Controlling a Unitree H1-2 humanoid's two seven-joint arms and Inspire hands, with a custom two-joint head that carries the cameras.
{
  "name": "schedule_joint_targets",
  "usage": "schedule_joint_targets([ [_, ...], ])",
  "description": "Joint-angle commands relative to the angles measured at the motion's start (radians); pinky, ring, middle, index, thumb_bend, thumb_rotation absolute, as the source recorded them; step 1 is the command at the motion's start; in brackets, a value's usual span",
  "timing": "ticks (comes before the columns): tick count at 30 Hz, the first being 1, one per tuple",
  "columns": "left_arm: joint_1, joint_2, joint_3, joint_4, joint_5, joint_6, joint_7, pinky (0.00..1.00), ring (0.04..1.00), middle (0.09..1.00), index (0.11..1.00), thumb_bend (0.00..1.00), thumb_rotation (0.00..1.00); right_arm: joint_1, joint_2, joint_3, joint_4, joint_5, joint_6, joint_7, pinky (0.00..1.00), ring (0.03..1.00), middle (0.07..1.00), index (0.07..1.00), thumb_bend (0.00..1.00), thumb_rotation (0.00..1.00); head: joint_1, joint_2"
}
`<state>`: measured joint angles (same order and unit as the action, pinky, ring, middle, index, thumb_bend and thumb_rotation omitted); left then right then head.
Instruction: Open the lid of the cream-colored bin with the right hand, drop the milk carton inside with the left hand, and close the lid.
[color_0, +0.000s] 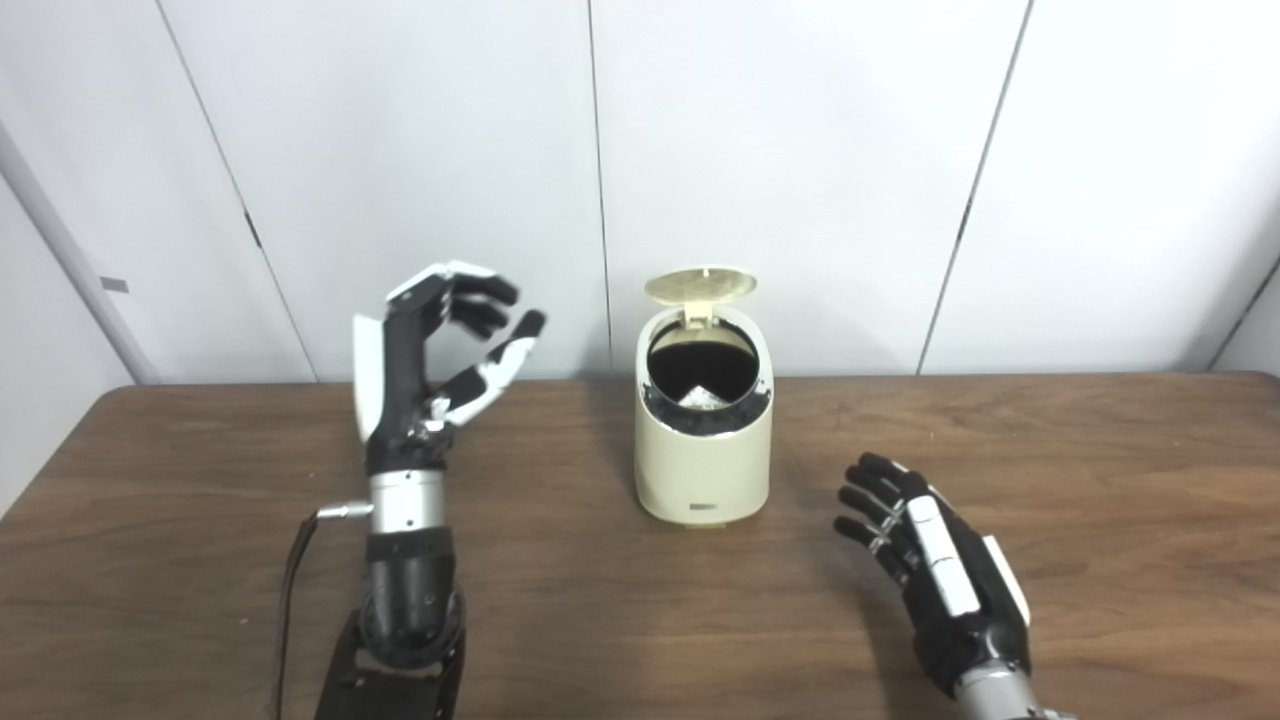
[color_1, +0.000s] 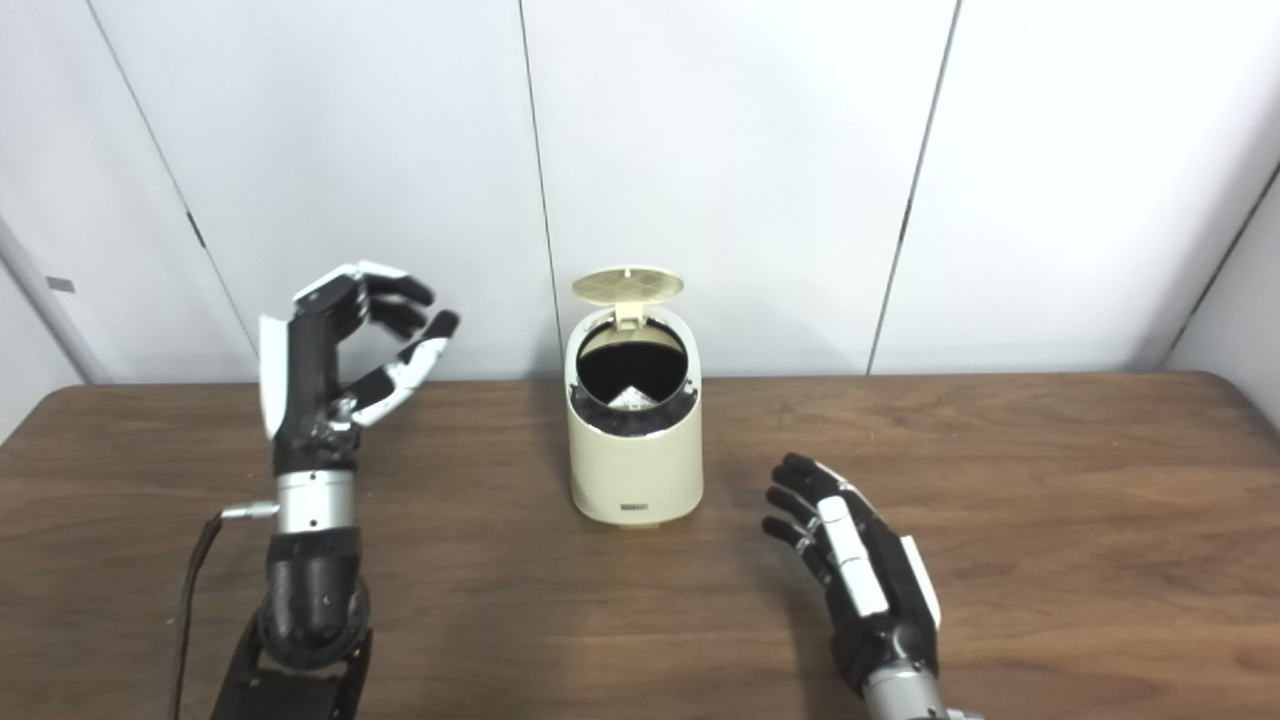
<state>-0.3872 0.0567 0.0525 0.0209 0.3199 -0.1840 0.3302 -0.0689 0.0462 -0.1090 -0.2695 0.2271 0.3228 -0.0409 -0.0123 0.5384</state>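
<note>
Left eye view: the cream-colored bin (color_0: 702, 440) stands mid-worktop (color_0: 1050, 480) before white wall panels (color_0: 800, 150), lid (color_0: 700, 284) up, the milk carton (color_0: 705, 398) visible inside; its small front label is unreadable. Right eye view: left hand (color_1: 340, 350) raised, fingers apart, empty; right hand (color_1: 860, 570) low beside the bin, fingers spread, empty

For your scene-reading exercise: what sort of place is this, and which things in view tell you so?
Probably a robot test room or lab, not a home: a bare wooden table against plain white wall panels, holding only a cream-colored bin with its lid up, between the left hand and right hand.
</note>
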Motion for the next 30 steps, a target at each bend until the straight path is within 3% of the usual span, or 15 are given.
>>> schedule_joint_targets([
  [1, 0.011, -0.004, 0.014, -0.053, -0.023, 0.081, -0.032, 0.37, 0.410, 0.495, 0.532, 0.50, 0.00, -0.072, -0.027, -0.022, -0.018, 0.030, -0.062, 0.021, 0.79, 0.841, 0.840, 0.791, 0.53, 0.63, -0.002, 0.002],
  [3, 0.042, 0.003, 0.018, -0.072, -0.055, 0.141, -0.075, 0.47, 0.489, 0.479, 0.532, 0.51, 0.00, -0.106, -0.047, -0.037, -0.003, 0.035, -0.062, 0.024, 0.82, 0.875, 0.872, 0.814, 0.55, 0.61, -0.004, 0.005],
  [4, 0.058, 0.005, 0.021, -0.084, -0.072, 0.170, -0.095, 0.47, 0.519, 0.480, 0.523, 0.51, 0.00, -0.126, -0.060, -0.038, 0.003, 0.027, -0.056, 0.022, 0.84, 0.888, 0.882, 0.821, 0.56, 0.61, -0.005, 0.005],
  [6, 0.087, 0.000, 0.026, -0.108, -0.099, 0.212, -0.120, 0.46, 0.539, 0.588, 0.504, 0.50, 0.05, -0.164, -0.094, -0.031, 0.019, 0.003, -0.051, 0.026, 0.87, 0.916, 0.905, 0.848, 0.56, 0.62, -0.005, 0.006],
  [10, 0.143, -0.008, 0.036, -0.128, -0.113, 0.242, -0.127, 0.54, 0.614, 0.682, 0.499, 0.50, 0.07, -0.248, -0.143, 0.010, 0.056, -0.076, -0.079, 0.021, 0.85, 0.916, 0.919, 0.876, 0.58, 0.65, -0.001, 0.010],
  [11, 0.154, -0.008, 0.037, -0.134, -0.117, 0.257, -0.133, 0.59, 0.659, 0.720, 0.662, 0.49, 0.24, -0.264, -0.154, 0.021, 0.062, -0.098, -0.085, 0.020, 0.84, 0.914, 0.922, 0.888, 0.59, 0.68, -0.001, 0.011],
  [12, 0.166, -0.008, 0.037, -0.139, -0.133, 0.263, -0.145, 0.64, 0.703, 0.760, 0.762, 0.50, 0.40, -0.279, -0.165, 0.031, 0.064, -0.118, -0.085, 0.022, 0.84, 0.919, 0.930, 0.898, 0.58, 0.71, -0.002, 0.013],
  [14, 0.191, -0.002, 0.036, -0.142, -0.161, 0.263, -0.171, 0.69, 0.744, 0.793, 0.824, 0.51, 0.53, -0.314, -0.187, 0.055, 0.061, -0.169, -0.074, 0.021, 0.84, 0.919, 0.932, 0.894, 0.58, 0.74, -0.003, 0.014],
  [19, 0.238, 0.008, 0.028, -0.132, -0.227, 0.218, -0.229, 0.82, 0.817, 0.869, 0.918, 0.50, 0.64, -0.403, -0.238, 0.121, 0.058, -0.314, -0.033, 0.024, 0.82, 0.892, 0.909, 0.877, 0.52, 0.73, -0.002, 0.017],
  [23, 0.253, 0.002, 0.022, -0.133, -0.252, 0.233, -0.255, 0.98, 0.914, 0.951, 0.986, 0.51, 0.80, -0.480, -0.283, 0.201, 0.068, -0.470, 0.019, 0.039, 0.77, 0.872, 0.903, 0.883, 0.52, 0.76, -0.006, 0.020],
  [27, 0.264, -0.014, 0.024, -0.138, -0.293, 0.248, -0.276, 0.98, 0.960, 0.986, 1.000, 0.51, 0.85, -0.547, -0.336, 0.278, 0.099, -0.597, 0.034, 0.078, 0.78, 0.875, 0.909, 0.891, 0.51, 0.82, -0.004, 0.022],
  [30, 0.271, -0.013, 0.016, -0.139, -0.329, 0.265, -0.310, 0.97, 0.983, 0.999, 1.000, 0.55, 0.93, -0.603, -0.363, 0.312, 0.137, -0.630, 0.023, 0.127, 0.80, 0.884, 0.918, 0.904, 0.54, 0.83, -0.003, 0.023],
])
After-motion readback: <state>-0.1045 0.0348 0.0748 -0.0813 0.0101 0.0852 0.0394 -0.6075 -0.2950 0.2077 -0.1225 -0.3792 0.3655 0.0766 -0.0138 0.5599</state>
